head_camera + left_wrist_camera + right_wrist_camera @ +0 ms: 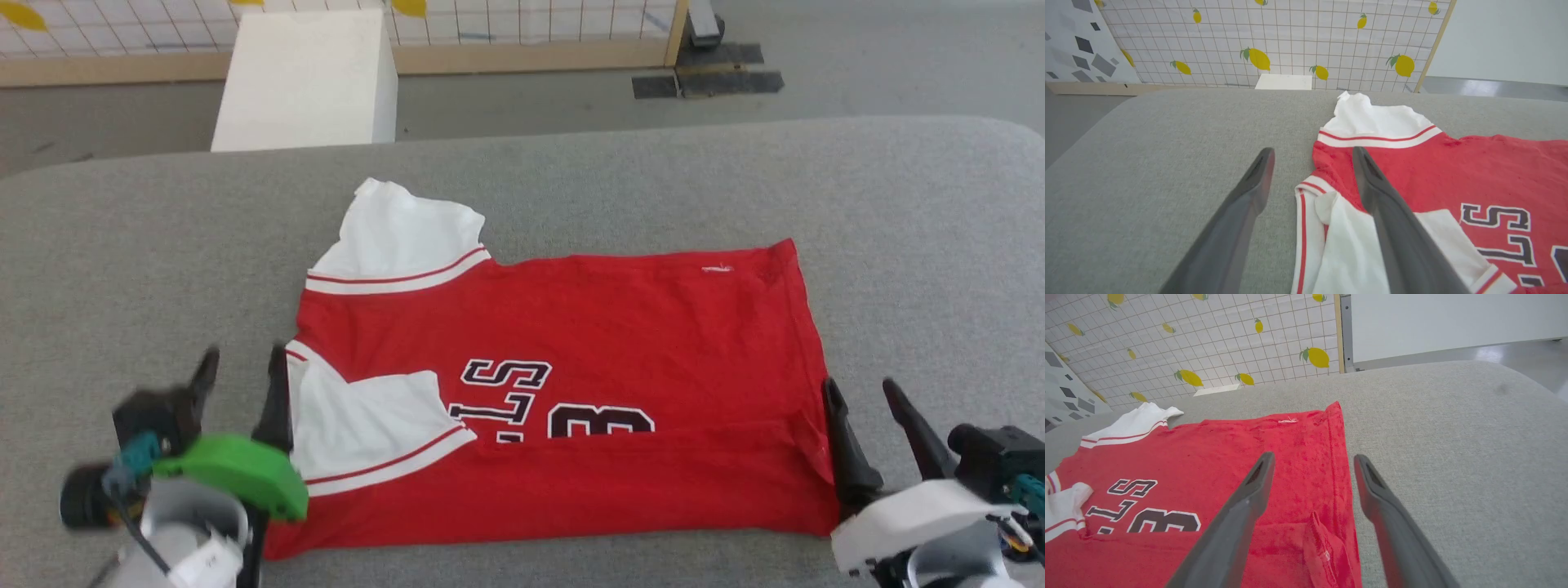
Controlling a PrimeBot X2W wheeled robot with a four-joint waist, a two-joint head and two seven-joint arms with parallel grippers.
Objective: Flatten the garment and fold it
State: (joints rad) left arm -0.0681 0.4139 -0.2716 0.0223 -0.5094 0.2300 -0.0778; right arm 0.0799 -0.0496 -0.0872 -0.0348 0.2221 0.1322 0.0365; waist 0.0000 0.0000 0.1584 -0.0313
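Red garment (620,327) lies on tabletop (653,180), near edge folded over the lettering (506,384). My left tool (244,353) and right tool (859,384) stand spread, empty. Risk: the bunched right corner gets creased into my next fold.

You have bare grey fabric-covered tabletop (735,188) to the left, to the right and beyond the red short-sleeved jersey with white sleeves (620,327), which lies flat and low in the middle. Past the table's far edge a white rectangular block (306,77) stands in front of a lemon-printed grid panel (531,20), well apart from the cloth. The left gripper (245,359) and right gripper (859,388), fingers spread, occupy its near corners.
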